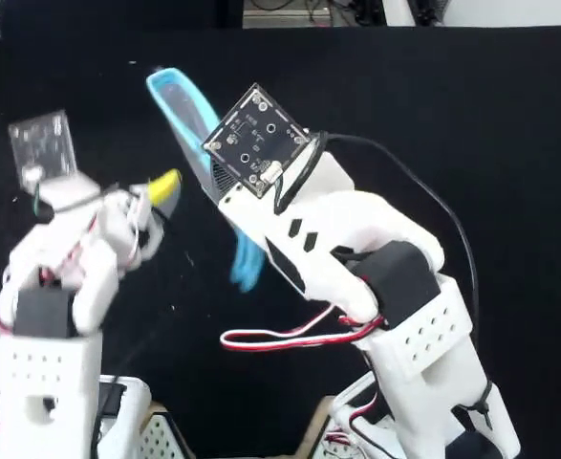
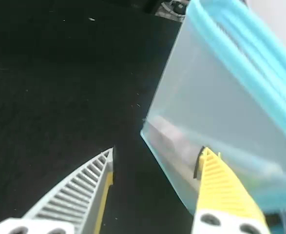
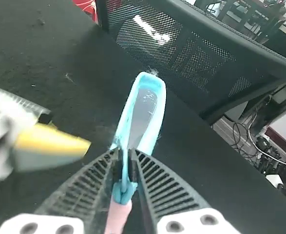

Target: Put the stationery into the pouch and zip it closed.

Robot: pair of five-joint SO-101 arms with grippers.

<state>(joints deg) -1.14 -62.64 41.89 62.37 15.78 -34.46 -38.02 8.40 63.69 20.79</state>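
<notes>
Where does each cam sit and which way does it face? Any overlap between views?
High view: fixed above, looking down at the black table; left arm, right arm and pouch show.
Left wrist view: on the left wrist, looking past its open left tool at the pouch.
Right wrist view: on the right wrist, looking past the right tool, shut on the pouch, toward a mesh panel.
Shared: all three show the pouch.
</notes>
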